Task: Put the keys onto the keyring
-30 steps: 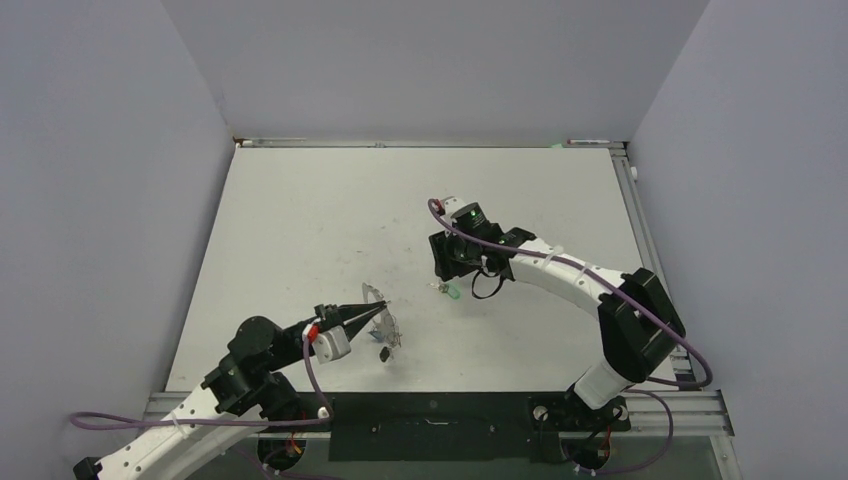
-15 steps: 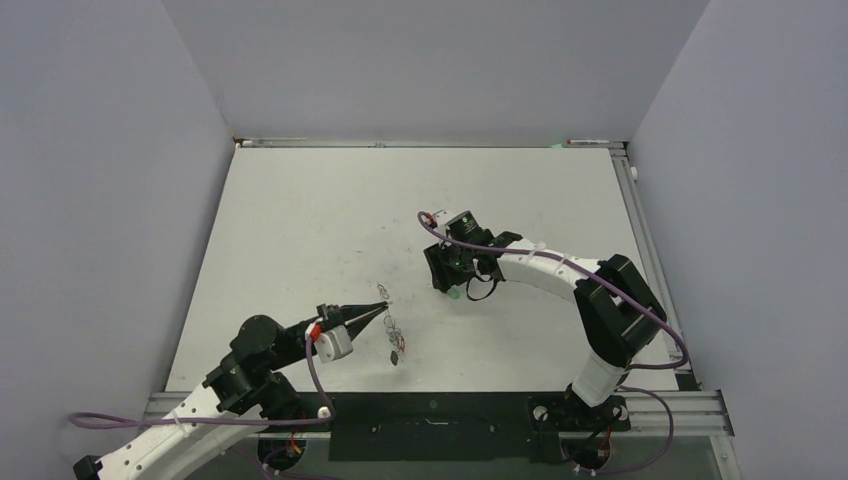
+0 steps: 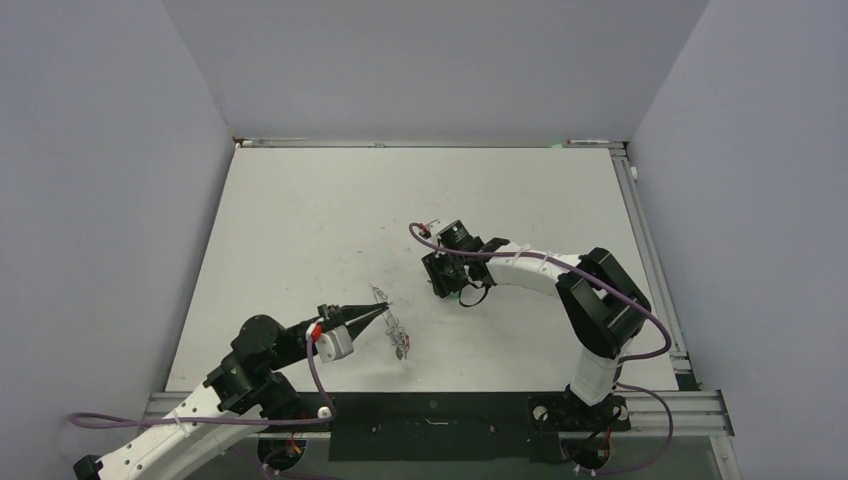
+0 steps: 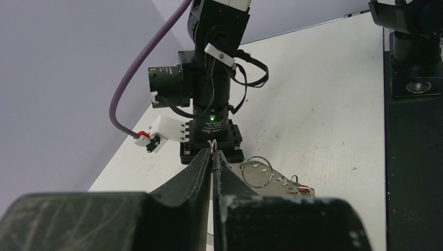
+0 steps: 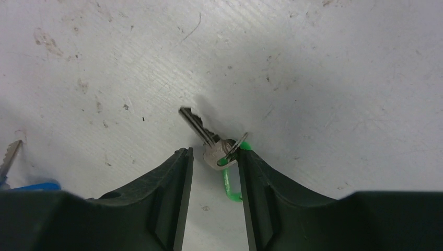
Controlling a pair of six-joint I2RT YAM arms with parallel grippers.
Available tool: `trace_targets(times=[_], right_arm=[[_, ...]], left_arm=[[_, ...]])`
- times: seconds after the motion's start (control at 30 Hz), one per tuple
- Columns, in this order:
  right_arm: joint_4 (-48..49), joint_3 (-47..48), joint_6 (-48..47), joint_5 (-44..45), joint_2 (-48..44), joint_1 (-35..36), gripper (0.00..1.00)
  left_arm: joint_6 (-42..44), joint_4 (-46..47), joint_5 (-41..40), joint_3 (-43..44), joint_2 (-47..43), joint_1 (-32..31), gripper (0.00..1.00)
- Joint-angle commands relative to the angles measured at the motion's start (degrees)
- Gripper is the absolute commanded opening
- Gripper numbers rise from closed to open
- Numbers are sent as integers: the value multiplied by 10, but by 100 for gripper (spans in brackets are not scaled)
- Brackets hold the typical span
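My left gripper [image 3: 378, 311] is shut on the thin wire of the keyring [image 3: 393, 328], held well above the table. In the left wrist view its closed fingers [image 4: 213, 155] pinch the wire. A split ring [image 4: 257, 171], a silver piece with holes and a red tag [image 4: 303, 189] hang to their right. My right gripper [image 3: 446, 288] is open and low over the table. In the right wrist view its fingers [image 5: 215, 158] straddle a silver key [image 5: 201, 129] with a green tag [image 5: 230, 184], which touches the right finger. A blue tag [image 5: 37, 185] and a key tip show at the left edge.
The right arm's wrist and camera [image 4: 209, 89] stand close in front of the left gripper, with its purple cable [image 3: 520, 262] looping beside it. The white table [image 3: 300, 220] is scuffed. Grey walls enclose three sides. A black rail [image 3: 430, 410] runs along the near edge.
My right gripper has come down around the green-tagged key. The keyring in my left gripper has swung and now hangs lower to the right.
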Motion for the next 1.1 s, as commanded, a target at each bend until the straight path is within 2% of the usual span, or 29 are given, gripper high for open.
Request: trace_targets(times=[0.0,0.77,0.93,1.03,1.07], right_arm=[[12,23,-9,32,12,13,38],[7,50,-1,82,28,29,33],[9,50,1,84,45,30,26],[6,51,0,89,47,30,16],[5,49,1,92,47,30,8]], left_arm=[[3,49,13,5,-1,3,0],[3,49,13,5,-4,3,0],[3,49,14,5,-5,4,0],[3,49,14,4,-4,4,0],[3,50,14,4,-4,4,0]])
